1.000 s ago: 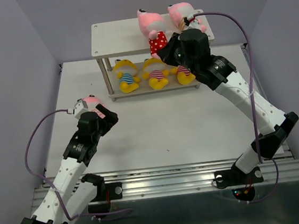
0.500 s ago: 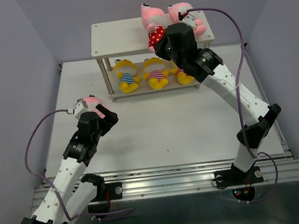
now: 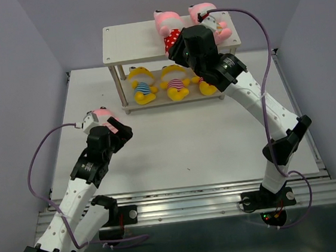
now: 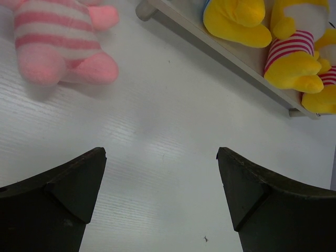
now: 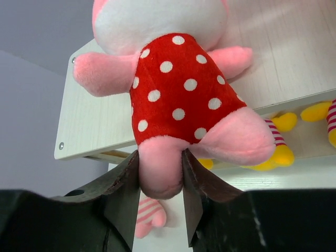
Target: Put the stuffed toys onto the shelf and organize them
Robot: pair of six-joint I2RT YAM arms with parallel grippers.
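Right gripper (image 5: 160,157) seemingly pinches the polka-dot toy (image 5: 178,94) atop the shelf (image 5: 89,121); left gripper (image 4: 160,152) gapes wide

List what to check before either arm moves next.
1. The polka-dot toy lies on the shelf's top board: ok, one leg overhangs the front edge.
2. The right gripper has its fingers off that leg: not ok, they pinch it.
3. Bare room on the top board for another toy: ok, left part.
4. The left gripper is open: ok.
5. The striped pink toy is reachable: ok, on the table ahead of the left gripper, unobstructed.
6. The lower tier is filled: ok, three yellow toys.
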